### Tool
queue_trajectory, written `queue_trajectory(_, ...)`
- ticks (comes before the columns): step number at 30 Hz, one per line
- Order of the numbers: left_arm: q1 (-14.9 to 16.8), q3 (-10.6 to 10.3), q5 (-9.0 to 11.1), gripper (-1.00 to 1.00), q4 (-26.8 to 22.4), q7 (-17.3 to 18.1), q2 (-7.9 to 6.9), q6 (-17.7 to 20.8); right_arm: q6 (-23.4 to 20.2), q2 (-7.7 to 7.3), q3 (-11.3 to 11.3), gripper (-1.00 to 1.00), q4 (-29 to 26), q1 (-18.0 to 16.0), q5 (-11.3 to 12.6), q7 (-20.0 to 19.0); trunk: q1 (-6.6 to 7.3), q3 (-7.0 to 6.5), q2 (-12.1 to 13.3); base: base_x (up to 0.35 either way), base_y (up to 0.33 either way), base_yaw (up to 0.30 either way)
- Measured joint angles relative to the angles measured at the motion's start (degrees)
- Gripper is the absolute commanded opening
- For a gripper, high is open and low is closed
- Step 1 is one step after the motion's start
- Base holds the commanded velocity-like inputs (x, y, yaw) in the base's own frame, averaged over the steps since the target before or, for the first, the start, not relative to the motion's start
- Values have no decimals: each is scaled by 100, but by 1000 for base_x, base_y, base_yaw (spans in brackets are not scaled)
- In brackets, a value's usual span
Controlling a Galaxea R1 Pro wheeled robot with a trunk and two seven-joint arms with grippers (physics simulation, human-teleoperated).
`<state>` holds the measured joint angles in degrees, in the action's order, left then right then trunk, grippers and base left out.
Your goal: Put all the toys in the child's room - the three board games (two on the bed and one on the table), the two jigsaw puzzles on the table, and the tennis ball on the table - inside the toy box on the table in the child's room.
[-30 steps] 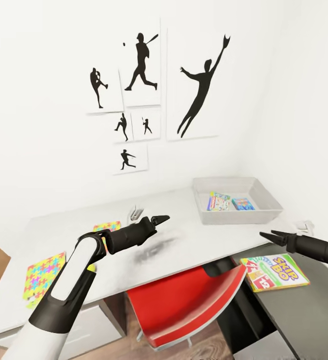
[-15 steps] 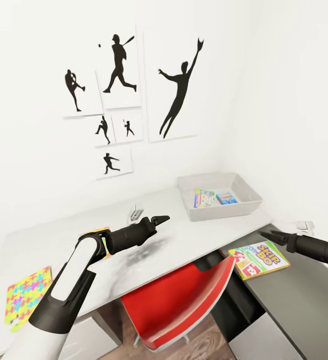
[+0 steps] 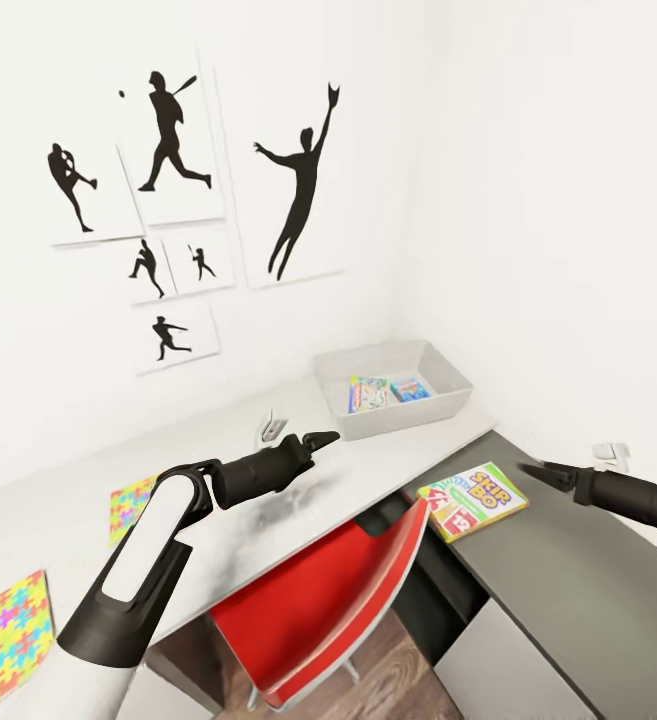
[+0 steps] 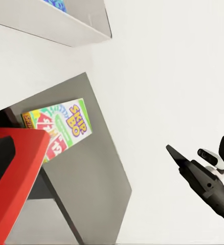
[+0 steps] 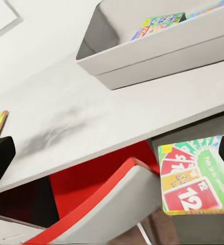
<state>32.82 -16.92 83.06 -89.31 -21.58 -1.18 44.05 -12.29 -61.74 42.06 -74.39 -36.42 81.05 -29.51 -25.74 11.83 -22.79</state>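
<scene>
We approach the SKIP-BO box (image 3: 473,500), just left of our right pincer (image 3: 530,470), from above, squarely; both pincers are open.

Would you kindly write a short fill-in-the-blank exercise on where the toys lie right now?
1. The SKIP-BO box lies on the dark-grey ____ top.
2. The toy box holds ____ small colourful boxes.
3. The chair tucked under the table is ____.
Missing words: cabinet; two; red
</scene>
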Motion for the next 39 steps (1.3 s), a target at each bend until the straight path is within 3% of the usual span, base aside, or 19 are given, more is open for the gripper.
queue_trajectory(21, -1, 16, -11, 100, 0, -8, -25, 0, -13, 1, 0, 100, -8, -1, 7, 8, 0, -72, 0, 0, 0, -277)
queue_trajectory(39, -1, 25, -22, 100, 7, -27, -53, 0, -19, 22, 5, 100, -26, -1, 21, 8, 0, -203, 0, 0, 0, -195)
